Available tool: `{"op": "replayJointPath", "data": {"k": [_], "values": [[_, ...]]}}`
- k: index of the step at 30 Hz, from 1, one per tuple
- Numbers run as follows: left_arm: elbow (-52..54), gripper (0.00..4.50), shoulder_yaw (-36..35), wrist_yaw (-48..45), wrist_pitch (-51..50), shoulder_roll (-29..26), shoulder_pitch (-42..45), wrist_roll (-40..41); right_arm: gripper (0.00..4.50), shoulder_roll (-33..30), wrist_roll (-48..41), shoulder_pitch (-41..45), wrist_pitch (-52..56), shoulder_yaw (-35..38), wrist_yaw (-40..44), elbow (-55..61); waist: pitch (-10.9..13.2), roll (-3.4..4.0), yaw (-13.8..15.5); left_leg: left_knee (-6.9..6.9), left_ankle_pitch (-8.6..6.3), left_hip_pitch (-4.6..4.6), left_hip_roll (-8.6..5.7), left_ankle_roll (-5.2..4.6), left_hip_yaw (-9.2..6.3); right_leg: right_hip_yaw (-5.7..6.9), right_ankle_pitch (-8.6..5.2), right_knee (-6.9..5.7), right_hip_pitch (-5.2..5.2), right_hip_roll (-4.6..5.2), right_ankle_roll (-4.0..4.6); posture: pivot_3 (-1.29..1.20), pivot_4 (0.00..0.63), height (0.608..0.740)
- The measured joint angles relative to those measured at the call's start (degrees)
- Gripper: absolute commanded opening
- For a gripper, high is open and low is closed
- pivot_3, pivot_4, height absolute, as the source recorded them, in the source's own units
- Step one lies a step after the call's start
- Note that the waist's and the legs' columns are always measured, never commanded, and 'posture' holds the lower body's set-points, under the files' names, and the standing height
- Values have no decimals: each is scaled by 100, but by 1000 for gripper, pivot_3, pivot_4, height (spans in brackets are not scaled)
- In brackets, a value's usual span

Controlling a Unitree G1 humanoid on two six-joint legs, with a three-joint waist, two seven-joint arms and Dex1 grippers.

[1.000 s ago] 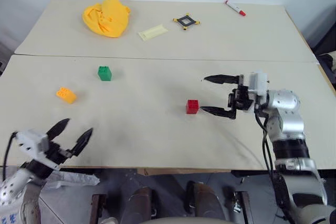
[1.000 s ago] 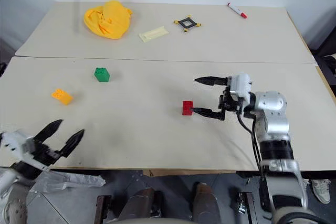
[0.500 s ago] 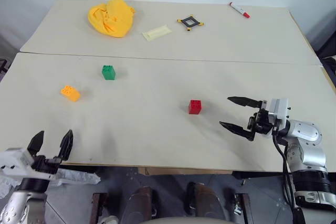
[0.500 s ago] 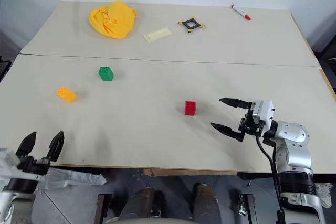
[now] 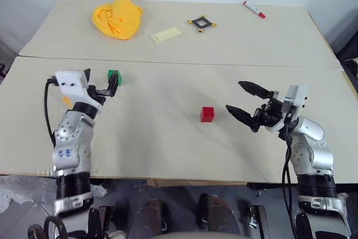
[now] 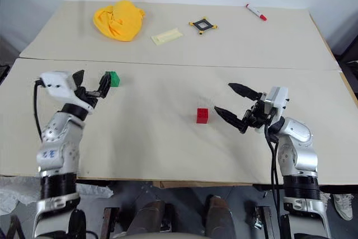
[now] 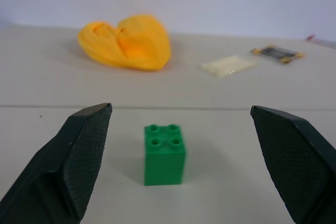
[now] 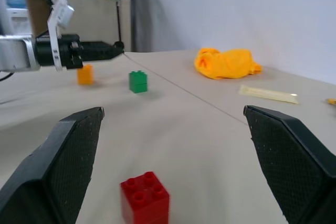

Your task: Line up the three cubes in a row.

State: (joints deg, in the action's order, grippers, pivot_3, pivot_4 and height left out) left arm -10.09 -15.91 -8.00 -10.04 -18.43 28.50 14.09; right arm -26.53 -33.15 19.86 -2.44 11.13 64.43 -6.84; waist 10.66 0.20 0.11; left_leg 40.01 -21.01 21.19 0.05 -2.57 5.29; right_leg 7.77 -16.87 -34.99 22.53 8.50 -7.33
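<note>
The green cube (image 5: 116, 76) stands at the left of the near table, and my open left gripper (image 5: 100, 82) hovers just short of it, with the cube (image 7: 165, 153) centred ahead between the two fingers and untouched. The orange-yellow cube (image 8: 85, 74) lies beside my left arm, with a sliver (image 5: 66, 101) peeking out from behind the wrist. The red cube (image 5: 207, 114) sits mid-table. My right gripper (image 5: 235, 97) is open a short way to the right of the red cube (image 8: 145, 198), pointing at it with nothing held.
On the far table lie a yellow cloth (image 5: 116, 18), a pale packet (image 5: 164, 34), a black square frame with yellow corners (image 5: 200, 23) and a red marker (image 5: 253, 9). A seam (image 5: 179, 62) divides the two tables.
My left arm rose from just above the table's front-left part and reached forward to the green cube. My right gripper drew back from the red cube and now points at it from the right.
</note>
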Motion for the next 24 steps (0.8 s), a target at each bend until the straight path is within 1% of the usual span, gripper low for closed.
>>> {"op": "replayJointPath", "data": {"k": [4, 8, 11, 15, 18, 19, 20, 22, 24], "values": [[-995, 4500, 137, 145, 295, 93, 637, -217, 4465, 107, 5, -144, -15, -1, -165, 149, 0, -3, 6, 1, 0, 2, -1, -1, 0, 0, 1, 2, -1, 2, -2, 0, 150, 740], [-1749, 4500, 142, 222, 439, 199, 947, -293, 4465, 148, 45, -389, -111, -8, -223, 270, 0, -4, 3, 2, 1, 1, -1, -2, 1, -1, 1, 2, -2, 2, -2, 0, 150, 740], [-2015, 3897, 166, 381, 419, 223, 1032, -369, 4500, 200, 55, -475, -132, -27, -278, 342, 1, -4, -1, 3, 1, 1, 0, -2, 0, -1, 1, 1, -1, 2, -3, 0, 150, 740], [-2012, 2641, 145, 421, 361, 224, 1021, -351, 4500, 200, 77, -478, -176, -26, -370, 389, 1, -4, -9, 3, 1, 0, 2, -1, 0, -1, 1, 0, -1, 1, -3, 0, 150, 740], [-1986, 1710, 142, 104, 373, 215, 946, -259, 4500, 200, 116, -521, -247, -25, -395, 391, 1, -4, -9, 3, 1, 0, 1, -1, 1, -2, 1, 0, -1, 2, -3, 0, 150, 740], [-1936, 1478, 115, -197, 378, 196, 888, -96, 4500, 199, 117, -553, -254, -23, -401, 396, 0, -4, -8, 4, 1, 0, 0, -1, 0, -2, 1, 0, -1, 2, -3, 0, 150, 740], [-1866, 1481, 107, -529, 358, 173, 815, 71, 4500, 199, 117, -590, -252, -25, -402, 421, 0, -4, -2, 4, 1, 0, 0, -1, -1, -2, 1, -1, -1, 2, -3, 0, 150, 740], [-1552, 1481, 127, -1502, 272, 129, 545, 537, 4500, 194, 115, -724, -235, -24, -406, 538, 1, -4, -2, 4, 1, 1, -1, -1, -1, -2, 1, -1, -2, 3, -3, 0, 150, 740], [-1290, 1481, 266, -2349, 239, -69, 335, 794, 4500, 183, 106, -831, -194, -23, -418, 649, 1, -4, -17, 5, 1, 1, 0, -1, 0, -3, 1, 2, -1, 2, -3, 0, 150, 740]]}}
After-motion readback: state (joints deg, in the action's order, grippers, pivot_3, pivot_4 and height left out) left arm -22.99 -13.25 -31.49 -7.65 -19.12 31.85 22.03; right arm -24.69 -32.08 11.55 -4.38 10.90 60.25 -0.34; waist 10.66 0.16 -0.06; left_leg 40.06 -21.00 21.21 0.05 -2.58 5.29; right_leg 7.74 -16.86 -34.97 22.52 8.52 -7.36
